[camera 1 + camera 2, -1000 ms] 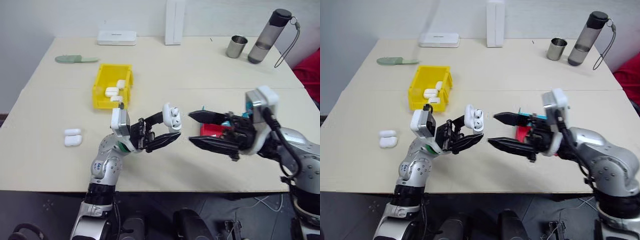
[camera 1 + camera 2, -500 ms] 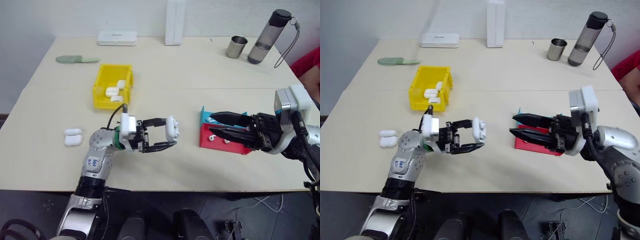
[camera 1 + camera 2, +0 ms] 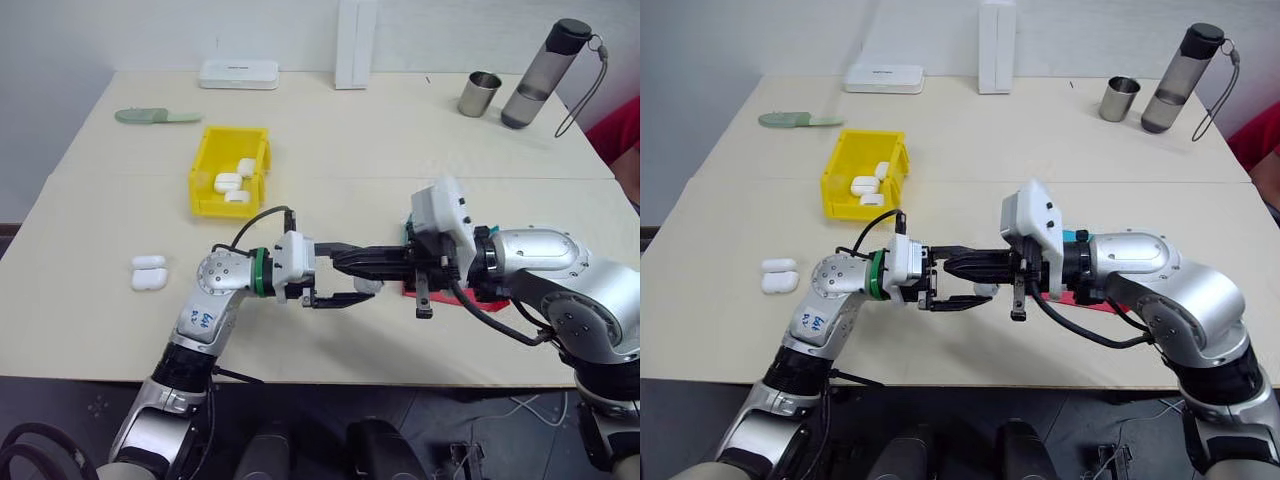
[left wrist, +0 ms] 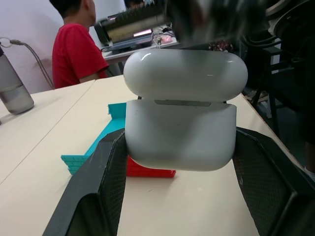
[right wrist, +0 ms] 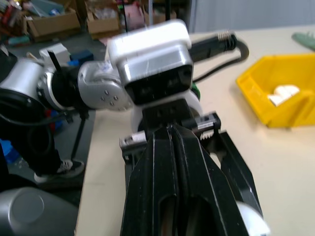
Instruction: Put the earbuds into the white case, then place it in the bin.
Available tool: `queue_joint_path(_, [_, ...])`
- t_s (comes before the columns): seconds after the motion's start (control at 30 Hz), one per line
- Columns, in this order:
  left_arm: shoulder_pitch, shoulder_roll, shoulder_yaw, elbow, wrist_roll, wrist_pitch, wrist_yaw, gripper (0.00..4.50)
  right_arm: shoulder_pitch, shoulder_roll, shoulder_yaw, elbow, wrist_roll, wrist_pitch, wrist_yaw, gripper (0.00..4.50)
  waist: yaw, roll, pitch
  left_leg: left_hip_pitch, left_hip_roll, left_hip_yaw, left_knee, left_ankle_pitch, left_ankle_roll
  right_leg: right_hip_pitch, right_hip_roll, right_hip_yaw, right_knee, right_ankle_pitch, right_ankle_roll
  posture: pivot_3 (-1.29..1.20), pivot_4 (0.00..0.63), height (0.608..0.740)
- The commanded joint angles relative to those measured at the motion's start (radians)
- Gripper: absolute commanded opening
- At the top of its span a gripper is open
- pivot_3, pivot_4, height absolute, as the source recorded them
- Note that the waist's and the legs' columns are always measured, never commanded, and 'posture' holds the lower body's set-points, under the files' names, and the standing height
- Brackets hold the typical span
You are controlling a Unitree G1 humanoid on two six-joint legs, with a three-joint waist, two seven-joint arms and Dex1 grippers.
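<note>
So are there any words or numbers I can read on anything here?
Blue handwriting on the robot's left forearm: too small to read for sure.
Faint mark on the flat white box at the back of the table: too blurred to read.
The white case, yellow bin, bottle and metal cup: no writing shows.
</note>
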Motion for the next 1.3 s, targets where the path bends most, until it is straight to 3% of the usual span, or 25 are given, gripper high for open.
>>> queue_joint_path(0.03, [-0.005,0.005,0.013,-0.067,-0.031,0.011,0.011,2.76,0.066,-0.049,-0.042,0.009,-0.022,-0.026,0.061,0.04,0.003,0.0,0.0,0.0,0.0,0.0,0.0,0.0,0.0,0.0,0.0,0.0,0.0,0.0,0.0,0.0,0.15,0.74])
queue_joint_path(0.23, [0.013,-0.005,0.04,-0.082,-0.09,0.028,-0.003,2.76,0.242,-0.103,-0.156,0.096,-0.059,-0.11,0.132,0.04,0.003,-0.001,0.0,0.0,0.0,0.0,-0.001,0.0,0.0,0.0,0.0,0.0,0.0,0.0,0.0,0.0,0.15,0.74])
queue_joint_path(0.43, [0.065,0.011,0.118,-0.103,-0.169,0.068,0.025,2.76,0.429,-0.006,-0.367,0.112,0.067,-0.186,0.144,0.2,0.001,-0.002,0.0,0.0,0.0,0.0,0.0,0.0,0.0,0.001,0.0,0.0,0.001,0.0,0.0,0.0,0.15,0.74])
queue_joint_path(0.5, [0.092,0.023,0.176,-0.122,-0.203,0.101,0.074,2.76,0.512,0.025,-0.434,0.07,0.057,-0.246,0.145,0.58,-0.001,-0.001,0.0,0.001,0.0,0.001,0.0,0.0,0.0,0.001,0.001,0.0,0.001,0.0,0.0,0.0,0.15,0.74])
queue_joint_path(0.7, [0.131,0.07,0.342,-0.182,-0.239,0.193,0.267,2.76,0.673,0.166,-0.575,-0.029,-0.068,-0.494,0.053,2.74,0.001,-0.002,0.0,0.001,0.0,0.0,-0.001,0.0,-0.001,0.001,0.001,0.001,0.001,0.0,0.0,0.0,0.15,0.74])
queue_joint_path(0.87, [0.006,0.112,0.497,-0.067,-0.138,0.278,0.611,2.76,0.717,0.294,-0.605,-0.069,-0.08,-0.662,0.015,4.45,0.001,-0.003,-0.001,0.003,0.0,0.0,-0.001,0.001,-0.001,0.002,0.001,0.001,0.003,0.0,0.0,0.0,0.15,0.74])
queue_joint_path(1.0, [-0.157,0.135,0.491,0.144,-0.07,0.303,0.718,2.76,0.717,0.296,-0.562,-0.041,-0.108,-0.695,0.017,4.48,0.005,-0.004,-0.001,0.004,-0.001,0.0,-0.001,0.001,-0.002,0.002,0.001,0.001,0.003,0.0,0.0,0.0,0.15,0.74])
queue_joint_path(1.17, [-0.392,0.156,0.425,0.577,0.037,0.219,0.709,2.76,0.669,0.291,-0.515,0.001,-0.133,-0.725,0.013,4.48,0.002,-0.004,-0.001,0.004,-0.004,0.0,-0.002,0.001,-0.002,0.001,-0.001,-0.001,0.005,0.0,0.0,0.0,0.15,0.74])
queue_joint_path(1.3, [-0.481,0.16,0.405,0.784,0.078,0.172,0.706,2.76,0.658,0.288,-0.495,0.006,-0.141,-0.739,0.007,4.48,-0.006,-0.004,-0.001,0.004,-0.005,0.0,-0.004,0.002,-0.002,0.0,-0.002,-0.001,0.005,0.0,0.0,0.0,0.15,0.74])
